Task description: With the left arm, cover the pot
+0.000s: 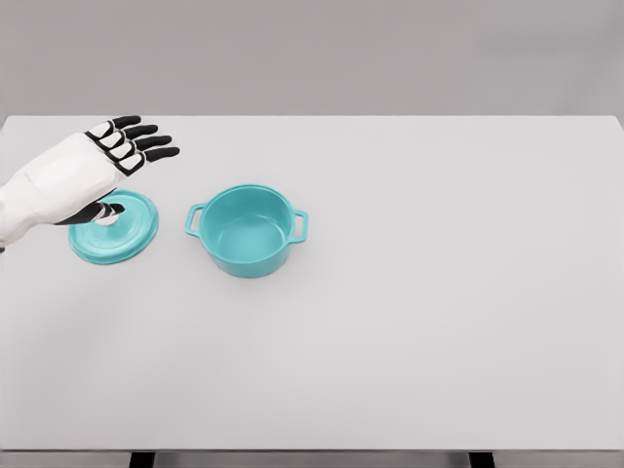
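Fingers spread, left hand [97, 161] hovers over lid [122, 234] beside uncovered pot [249, 231].

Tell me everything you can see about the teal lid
The teal lid is round and flat with a raised rim and a pale knob at its centre. It looks like smooth enamelled metal, matching the pot. It lies knob up on the white table, left of the open pot and apart from it. The left hand hangs over its upper left part, fingers spread, thumb near the knob; contact is unclear.
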